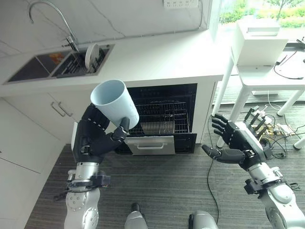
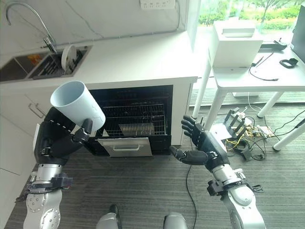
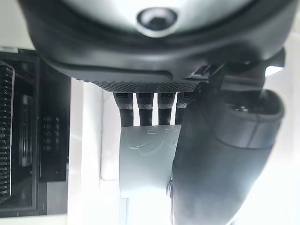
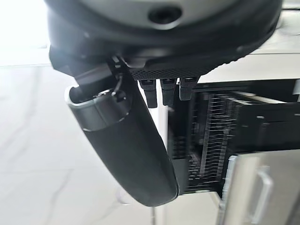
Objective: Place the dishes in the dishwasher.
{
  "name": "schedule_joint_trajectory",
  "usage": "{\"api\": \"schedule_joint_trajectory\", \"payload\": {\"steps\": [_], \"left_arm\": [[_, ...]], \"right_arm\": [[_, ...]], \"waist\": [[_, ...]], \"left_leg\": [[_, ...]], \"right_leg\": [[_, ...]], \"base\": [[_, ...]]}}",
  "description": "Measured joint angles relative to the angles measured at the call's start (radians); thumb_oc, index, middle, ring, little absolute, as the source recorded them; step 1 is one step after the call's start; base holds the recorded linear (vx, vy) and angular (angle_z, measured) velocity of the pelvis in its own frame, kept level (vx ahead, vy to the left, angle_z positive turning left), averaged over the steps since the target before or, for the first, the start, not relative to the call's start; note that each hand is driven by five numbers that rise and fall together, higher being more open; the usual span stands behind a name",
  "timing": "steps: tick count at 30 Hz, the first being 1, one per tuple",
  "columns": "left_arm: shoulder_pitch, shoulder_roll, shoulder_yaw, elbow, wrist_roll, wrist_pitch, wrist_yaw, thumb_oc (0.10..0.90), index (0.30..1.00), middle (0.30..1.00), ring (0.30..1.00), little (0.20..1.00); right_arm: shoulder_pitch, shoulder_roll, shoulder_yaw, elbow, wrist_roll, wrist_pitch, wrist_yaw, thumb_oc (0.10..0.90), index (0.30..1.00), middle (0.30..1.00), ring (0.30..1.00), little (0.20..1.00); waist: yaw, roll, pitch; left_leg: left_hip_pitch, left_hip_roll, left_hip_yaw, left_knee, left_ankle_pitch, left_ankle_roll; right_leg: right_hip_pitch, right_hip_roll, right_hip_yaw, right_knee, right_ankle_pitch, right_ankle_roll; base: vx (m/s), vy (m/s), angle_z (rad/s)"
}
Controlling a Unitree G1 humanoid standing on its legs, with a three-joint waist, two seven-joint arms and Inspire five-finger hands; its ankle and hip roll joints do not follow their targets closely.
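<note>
My left hand [image 1: 97, 138] is shut on a pale blue cup [image 1: 114, 102], held tilted with its mouth up and to the left, in front of the counter. The cup [image 3: 145, 159] shows past the curled fingers [image 3: 145, 110] in the left wrist view. Behind it stands the open dishwasher [image 1: 164, 117] under the counter, its wire rack [image 1: 162, 119] pulled partly out and a steel drawer front [image 1: 150, 144] below. A white plate [image 1: 91, 57] stands upright in the sink rack [image 1: 76, 64]. My right hand [image 1: 233, 143] hovers open to the right of the dishwasher [image 4: 220, 140], fingers spread, holding nothing.
A white counter [image 1: 157, 59] runs across the back with a sink [image 1: 33, 69] and a tap [image 1: 50, 19] at the left. White cabinet doors [image 1: 28, 138] stand at the left. A white table [image 1: 267, 71] with a box [image 1: 259, 43] is at the right, cables [image 1: 271, 126] beneath.
</note>
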Motion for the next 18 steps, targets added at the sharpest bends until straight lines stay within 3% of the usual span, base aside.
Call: {"api": "schedule_joint_trajectory", "payload": {"steps": [1,2,3,4,6,10,12,13,14,15,16,18], "left_arm": [[-0.004,0.000,0.000,-0.001,-0.002,-0.003,0.000,0.400,0.300,0.300,0.300,0.300],[-0.013,0.006,0.000,0.004,-0.002,-0.003,0.003,0.400,0.300,0.300,0.300,0.300],[-0.026,0.010,0.000,0.004,-0.001,-0.005,0.006,0.400,0.300,0.300,0.300,0.300],[-0.044,0.022,-0.003,0.008,0.005,-0.003,0.008,0.400,0.300,0.300,0.300,0.300],[-0.114,0.069,-0.005,0.012,0.007,0.001,0.009,0.400,0.300,0.300,0.300,0.300],[-0.166,0.118,0.000,0.012,0.008,0.004,0.013,0.400,0.300,0.300,0.300,0.300],[-0.165,0.117,0.000,0.013,0.009,0.006,0.022,0.400,0.300,0.300,0.300,0.300],[-0.160,0.118,0.001,0.016,0.011,0.006,0.023,0.400,0.300,0.300,0.300,0.300],[-0.152,0.117,0.005,0.017,0.019,0.006,0.029,0.400,0.300,0.300,0.300,0.300],[-0.138,0.117,0.012,0.020,0.044,0.011,0.051,0.400,0.300,0.300,0.300,0.300],[-0.139,0.117,0.015,0.021,0.067,0.019,0.062,0.400,0.300,0.300,0.300,0.300],[-0.139,0.117,0.009,0.029,0.132,0.024,0.087,0.400,0.300,0.300,0.300,0.300]], "right_arm": [[0.001,0.000,-0.005,-0.004,0.014,0.001,0.006,0.800,0.900,0.900,0.900,0.900],[0.004,0.017,-0.009,-0.006,0.029,0.007,0.006,0.800,0.900,0.900,0.900,0.900],[0.013,0.027,-0.009,-0.020,0.049,0.008,0.007,0.800,0.900,0.900,0.900,0.900],[0.020,0.057,-0.013,-0.031,0.062,0.010,0.003,0.800,0.900,0.900,0.900,0.900],[0.016,0.131,-0.005,-0.066,0.070,0.012,-0.015,0.800,0.900,0.900,0.900,0.900],[-0.063,0.163,0.038,-0.074,0.070,0.016,-0.021,0.800,0.900,0.900,0.900,0.900],[-0.065,0.163,0.045,-0.073,0.069,0.018,-0.022,0.800,0.900,0.900,0.900,0.900],[-0.062,0.169,0.067,-0.068,0.069,0.018,-0.024,0.800,0.900,0.900,0.900,0.900],[-0.061,0.167,0.086,-0.067,0.069,0.021,-0.024,0.800,0.900,0.900,0.900,0.900],[-0.064,0.166,0.115,-0.067,0.069,0.024,-0.019,0.800,0.900,0.900,0.900,0.900],[-0.064,0.153,0.110,-0.070,0.069,0.024,-0.013,0.800,0.900,0.900,0.900,0.900],[-0.061,0.149,0.107,-0.070,0.070,0.024,-0.013,0.800,0.900,0.900,0.900,0.900]], "waist": [[0.002,0.003,-0.003],[0.007,-0.003,-0.008],[0.008,-0.030,-0.011],[0.006,-0.051,-0.013],[0.009,-0.081,-0.016],[0.046,-0.088,-0.020],[0.047,-0.088,-0.020],[0.042,-0.081,-0.020],[0.041,-0.077,-0.017],[0.040,-0.085,-0.019],[0.035,-0.098,-0.021],[0.008,-0.098,-0.020]], "left_leg": [[0.048,-0.009,0.044,-0.024,0.009,0.017],[0.090,-0.031,0.070,-0.049,0.070,0.012],[0.111,-0.077,0.089,-0.045,0.096,-0.001],[0.112,-0.106,0.092,-0.032,0.083,0.019],[0.085,-0.164,0.089,0.029,0.035,0.073],[0.093,-0.239,0.094,0.028,-0.009,0.142],[0.114,-0.257,0.084,0.002,-0.020,0.156],[0.119,-0.241,0.071,0.007,-0.019,0.169],[0.126,-0.235,0.078,-0.002,-0.024,0.172],[0.138,-0.236,0.102,-0.019,-0.018,0.175],[0.141,-0.261,0.126,-0.037,-0.021,0.171],[0.146,-0.292,0.135,-0.040,-0.024,0.176]], "right_leg": [[0.019,-0.005,0.009,-0.017,0.020,0.022],[0.045,-0.030,0.014,-0.034,0.029,0.049],[0.069,-0.078,0.016,-0.055,0.037,0.080],[0.096,-0.103,0.014,-0.079,0.049,0.106],[0.134,-0.168,-0.034,-0.125,0.091,0.123],[0.171,-0.231,-0.090,-0.184,0.258,0.112],[0.182,-0.236,-0.087,-0.195,0.350,0.127],[0.157,-0.215,-0.069,-0.138,0.371,0.163],[0.134,-0.188,-0.065,-0.107,0.331,0.159],[0.091,-0.140,-0.074,-0.103,0.246,0.155],[0.028,-0.129,-0.091,-0.107,0.172,0.140],[-0.041,-0.144,-0.075,-0.140,0.170,0.143]], "base": [[0.24,0.418,-0.51],[0.19,0.318,-0.49],[0.21,0.352,-0.27],[0.18,0.318,0.11],[0.17,0.319,0.41],[0.19,0.290,0.27],[0.18,0.220,0.19],[0.11,0.063,0.02],[0.15,-0.087,-0.33],[0.15,-0.220,-0.58],[0.18,-0.248,-0.56],[0.24,-0.258,-0.11]]}}
